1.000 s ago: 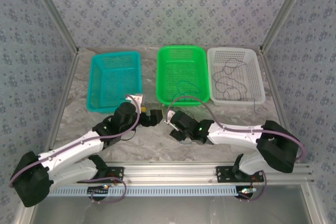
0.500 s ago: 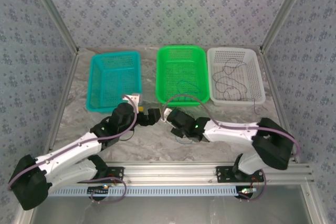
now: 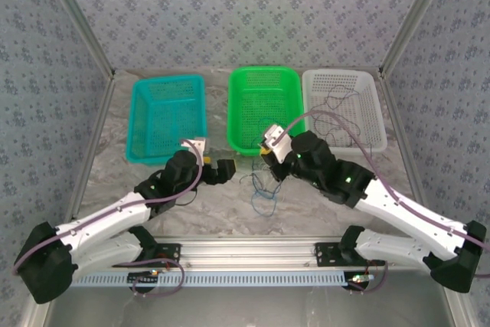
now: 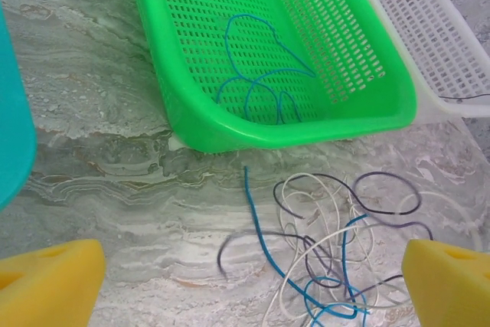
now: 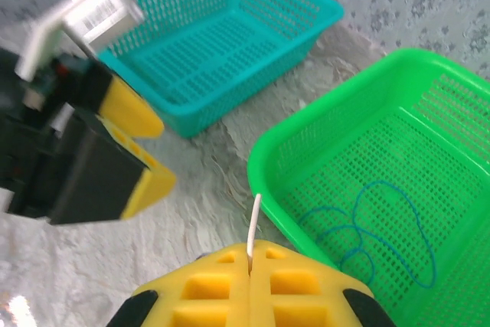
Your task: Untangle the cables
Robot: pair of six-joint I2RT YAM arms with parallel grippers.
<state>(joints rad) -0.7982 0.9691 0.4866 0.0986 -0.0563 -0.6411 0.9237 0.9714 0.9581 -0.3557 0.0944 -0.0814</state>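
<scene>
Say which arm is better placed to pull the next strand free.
Right. The right end effector is shut on a pale cable by the tangle; the left end effector is open, empty.

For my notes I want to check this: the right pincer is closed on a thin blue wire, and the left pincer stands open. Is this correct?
Not fully. The wire's colour is wrong: the right pincer is closed on a thin pale white wire, not a blue one, as the right wrist view shows. The left pincer does stand open.
</scene>
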